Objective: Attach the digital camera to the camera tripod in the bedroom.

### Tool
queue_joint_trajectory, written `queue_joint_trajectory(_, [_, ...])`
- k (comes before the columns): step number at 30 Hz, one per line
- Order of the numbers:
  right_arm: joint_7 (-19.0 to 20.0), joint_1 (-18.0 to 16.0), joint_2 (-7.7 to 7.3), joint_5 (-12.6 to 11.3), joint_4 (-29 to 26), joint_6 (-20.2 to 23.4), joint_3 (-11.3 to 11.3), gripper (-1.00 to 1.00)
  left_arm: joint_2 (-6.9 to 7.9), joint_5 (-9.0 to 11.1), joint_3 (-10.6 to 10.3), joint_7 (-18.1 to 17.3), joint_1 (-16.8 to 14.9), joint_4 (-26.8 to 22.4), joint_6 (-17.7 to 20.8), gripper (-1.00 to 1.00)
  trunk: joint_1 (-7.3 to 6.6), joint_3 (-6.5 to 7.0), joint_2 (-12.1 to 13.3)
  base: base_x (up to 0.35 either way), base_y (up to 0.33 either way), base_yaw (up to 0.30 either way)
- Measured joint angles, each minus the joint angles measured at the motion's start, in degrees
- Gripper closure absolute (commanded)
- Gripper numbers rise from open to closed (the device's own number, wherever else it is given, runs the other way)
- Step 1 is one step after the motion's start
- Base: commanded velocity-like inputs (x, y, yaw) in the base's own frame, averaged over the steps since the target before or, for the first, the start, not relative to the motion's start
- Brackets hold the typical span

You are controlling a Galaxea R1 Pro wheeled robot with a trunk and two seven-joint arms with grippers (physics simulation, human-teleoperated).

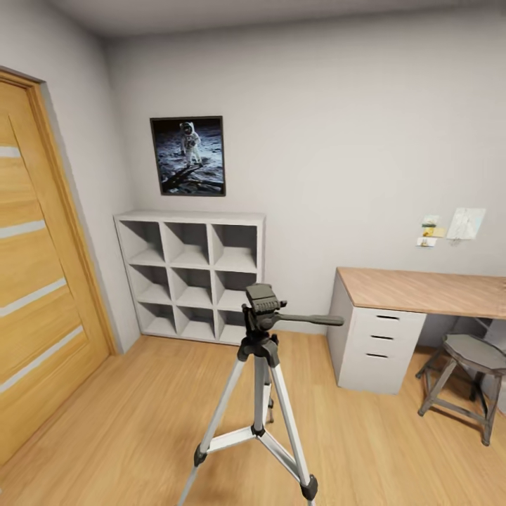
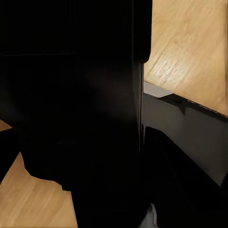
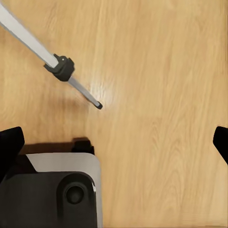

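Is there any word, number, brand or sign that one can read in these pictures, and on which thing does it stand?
None can be read.
Astronaut poster: a picture, no readable text.
Small notes and a paper sheet on the wall over the desk: too small and blurred to read.
Tripod head: no readable brand or label.

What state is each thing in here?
tripod: standing on the floor, legs spread, head bare, nothing mounted, pan handle pointing toward the desk
door: shut
desk drawers: all shut
shelf: cubes empty
stool: upright beside the desk
right pincer: open, empty, over the floor near a tripod leg
left pincer: can't tell, its wrist view is mostly dark
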Motion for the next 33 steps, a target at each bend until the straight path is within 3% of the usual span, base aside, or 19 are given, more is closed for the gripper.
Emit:
queue_joint_trajectory(13, [0.60, -0.01, 0.22, 0.13, 0.01, 0.04, 0.04, -1.00, 0.03, 0.04, 0.06, 0.01, 0.01, -0.01, 0.00, 1.00, 0.00, 0.00, 0.00, -0.002, 0.000, -0.214])
queue_joint_trajectory(33, [0.85, -0.01, 0.81, 0.39, -0.01, -0.08, 0.08, -1.00, 0.02, 0.31, 0.07, 0.07, 0.01, -0.02, 0.08, 1.00, 0.00, 0.01, 0.00, -0.144, 0.057, -0.018])
